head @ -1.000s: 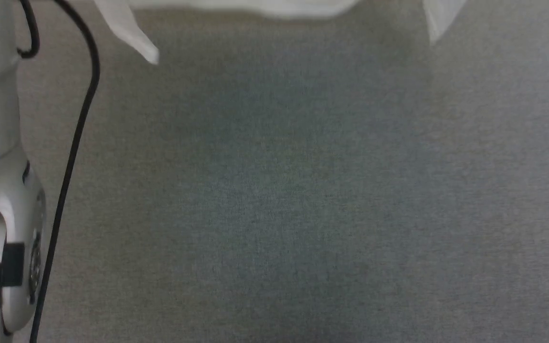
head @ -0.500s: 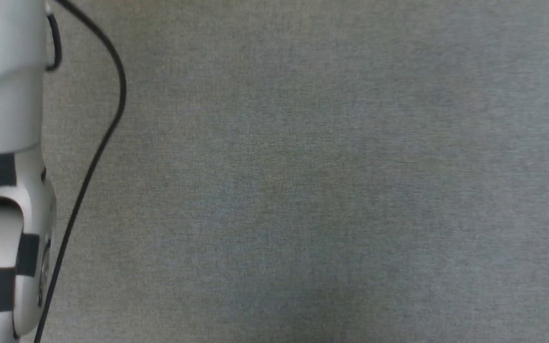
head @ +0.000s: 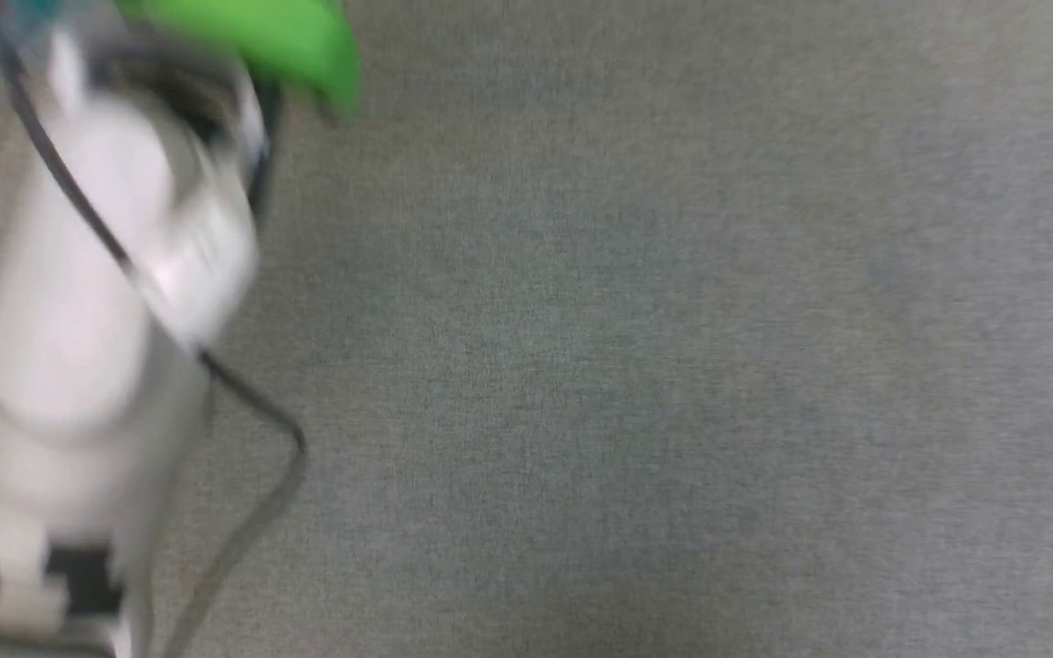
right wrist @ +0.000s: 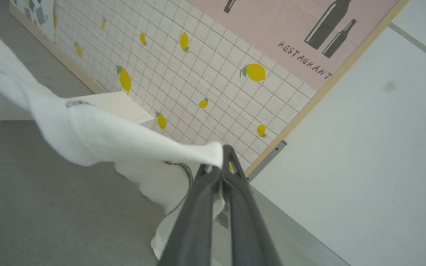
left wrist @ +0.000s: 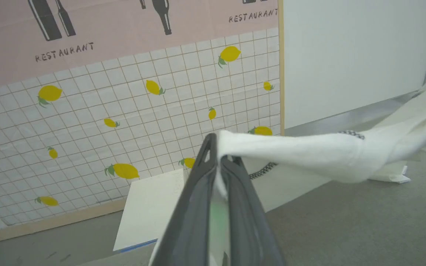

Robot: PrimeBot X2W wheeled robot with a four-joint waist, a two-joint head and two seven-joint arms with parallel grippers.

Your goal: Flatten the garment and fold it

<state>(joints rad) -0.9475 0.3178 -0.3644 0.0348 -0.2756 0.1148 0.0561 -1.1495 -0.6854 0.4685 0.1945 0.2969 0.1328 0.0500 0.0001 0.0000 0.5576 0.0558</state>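
The garment (left wrist: pixel 309 155) is white thin fabric, lifted off the grey surface and stretched between both grippers. In the left wrist view my left gripper (left wrist: pixel 217 155) is shut on one bunched edge, and the cloth runs off to the right with a grey zigzag seam (left wrist: pixel 263 170) showing below. In the right wrist view my right gripper (right wrist: pixel 222 162) is shut on another edge of the garment (right wrist: pixel 98 136), which trails away to the left. My left forearm (head: pixel 88 302) is a pale blur at the left of the head view.
A rigid white box (left wrist: pixel 150 207) stands beyond the far edge of the grey surface (head: pixel 627 366), behind the cloth, also visible as the box (right wrist: pixel 120 105) in the right wrist view. A lemon-tiled wall panel (left wrist: pixel 124 111) and a plain white wall (left wrist: pixel 353 55) close off the back. A green part (head: pixel 261 37) sits above the forearm.
The garment's hanging hem and sleeve tips have left the top of the head view. My left forearm has swung further into that view, blurred, and a green part now shows above it.
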